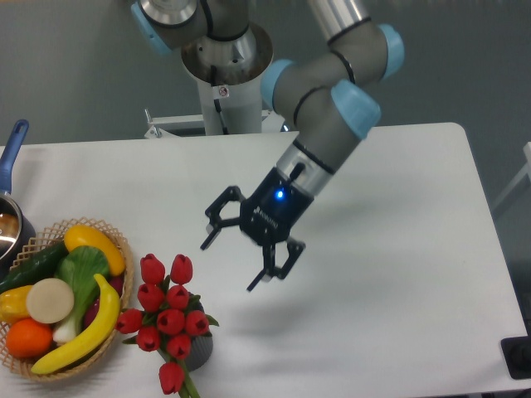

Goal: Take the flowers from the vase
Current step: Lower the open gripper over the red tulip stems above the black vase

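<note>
The flowers (167,318), a bunch of red tulip buds with green leaves, stand in the vase (199,351), a short dark grey cylinder near the table's front left. Only the vase's right side shows beneath the buds. One bud (171,377) droops low at the front edge. My gripper (230,264) hangs in the air above and to the right of the bunch, tilted toward the left. Its fingers are spread open with nothing between them, and it is apart from the flowers.
A woven basket (115,333) of fruit and vegetables sits right beside the flowers on the left. A blue-handled pot (10,157) stands at the far left edge. The robot base (224,83) rises behind the table. A dark object (518,356) sits at the front right corner.
</note>
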### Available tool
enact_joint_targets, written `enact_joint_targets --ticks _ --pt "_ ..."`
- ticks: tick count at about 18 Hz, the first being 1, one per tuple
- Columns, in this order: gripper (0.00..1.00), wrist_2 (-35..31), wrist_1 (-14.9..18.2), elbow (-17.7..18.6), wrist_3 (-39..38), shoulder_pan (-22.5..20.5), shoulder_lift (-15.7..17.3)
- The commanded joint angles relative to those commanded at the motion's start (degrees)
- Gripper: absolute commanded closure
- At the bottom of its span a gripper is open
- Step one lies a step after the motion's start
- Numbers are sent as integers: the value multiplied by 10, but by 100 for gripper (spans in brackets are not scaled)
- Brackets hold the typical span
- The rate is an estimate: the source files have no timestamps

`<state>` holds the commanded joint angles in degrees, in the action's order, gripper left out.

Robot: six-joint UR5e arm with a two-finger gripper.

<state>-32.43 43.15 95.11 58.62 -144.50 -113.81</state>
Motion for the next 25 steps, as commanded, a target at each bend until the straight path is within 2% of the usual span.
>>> enact_joint_targets --ticks 3,9,15,23,25 --pt "0 2 0 -34 -1 18 -30" --pt "0 3 -1 -62 -2 41 -55" --pt "0 4 0 -61 0 48 -57" --pt "0 6 -1 -38 5 43 -49" --pt "0 6 -1 -26 8 42 -39"
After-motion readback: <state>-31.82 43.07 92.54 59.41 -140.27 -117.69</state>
